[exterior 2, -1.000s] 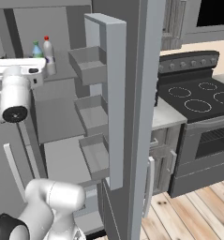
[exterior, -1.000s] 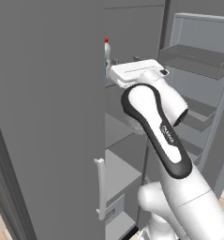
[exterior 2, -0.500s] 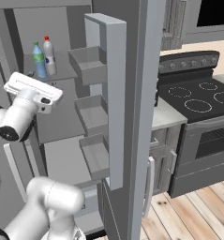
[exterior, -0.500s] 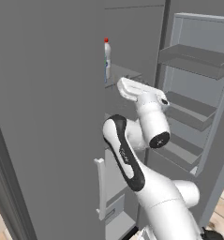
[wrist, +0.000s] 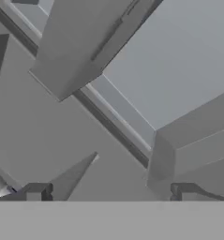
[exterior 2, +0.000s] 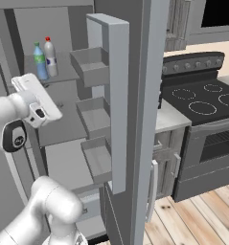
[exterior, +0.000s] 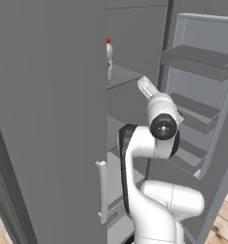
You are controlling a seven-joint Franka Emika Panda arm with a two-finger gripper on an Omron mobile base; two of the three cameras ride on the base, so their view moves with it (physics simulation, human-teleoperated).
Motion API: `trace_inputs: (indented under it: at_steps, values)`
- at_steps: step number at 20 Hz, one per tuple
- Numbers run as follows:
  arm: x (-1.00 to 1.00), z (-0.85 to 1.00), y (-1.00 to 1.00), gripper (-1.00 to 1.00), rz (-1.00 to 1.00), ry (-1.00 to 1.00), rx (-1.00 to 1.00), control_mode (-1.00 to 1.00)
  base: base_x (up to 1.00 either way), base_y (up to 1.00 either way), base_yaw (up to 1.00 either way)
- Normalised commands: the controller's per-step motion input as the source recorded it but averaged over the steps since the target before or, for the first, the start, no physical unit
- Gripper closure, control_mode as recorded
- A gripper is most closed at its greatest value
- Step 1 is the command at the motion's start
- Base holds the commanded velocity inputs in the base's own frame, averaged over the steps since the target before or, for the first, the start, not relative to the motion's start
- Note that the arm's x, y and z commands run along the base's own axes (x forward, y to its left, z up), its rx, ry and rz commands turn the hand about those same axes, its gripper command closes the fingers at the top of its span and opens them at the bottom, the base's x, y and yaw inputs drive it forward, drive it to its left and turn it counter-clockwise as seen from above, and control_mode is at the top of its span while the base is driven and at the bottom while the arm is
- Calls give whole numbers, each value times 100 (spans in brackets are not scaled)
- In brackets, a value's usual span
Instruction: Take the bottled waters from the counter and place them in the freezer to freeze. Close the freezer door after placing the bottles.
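Observation:
The two bottled waters stand upright side by side on an upper shelf (exterior 2: 68,72) of the freezer: a blue one with a green cap (exterior 2: 40,62) and a whitish one with a red cap (exterior 2: 50,57). In the left base view the red-capped bottle (exterior: 108,59) peeks past a door's edge. My gripper (wrist: 111,192) is open and empty, its two tips far apart. The white hand (exterior 2: 37,98) hangs below and in front of the bottles, apart from them. The freezer door (exterior 2: 111,95) stands wide open with its inner bins showing.
A plain grey closed door (exterior: 48,119) with a pale handle (exterior: 102,190) fills the left. The open door's bins (exterior: 196,62) jut in on the right of my arm. Beyond that door lie the counter (exterior 2: 171,117) and a black stovetop (exterior 2: 202,98).
My hand has drawn back and down from the bottle shelf, and the arm has folded in toward the base. Both bottles stay on the shelf. The jaws stayed open.

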Motion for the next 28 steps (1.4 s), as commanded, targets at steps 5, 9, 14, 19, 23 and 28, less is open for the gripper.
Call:
trace_inputs:
  at_steps: [5, 9, 14, 19, 23, 28]
  values:
    - [-13, 5, 0, -100, -4, 0, 1, -100, 0, 0, 0]
    - [-79, 25, 3, -100, -4, 3, 11, -100, 0, 0, 0]
    - [-99, -28, 14, -100, -3, 15, 5, -100, 0, 0, 0]
    - [-33, -34, 0, -100, 0, -1, 0, -100, 0, 0, 0]
    - [-16, -6, 1, -100, 0, 2, 0, -100, 0, 0, 0]
    - [-19, -8, 0, -100, 0, 2, 1, 100, -80, -2, 0]
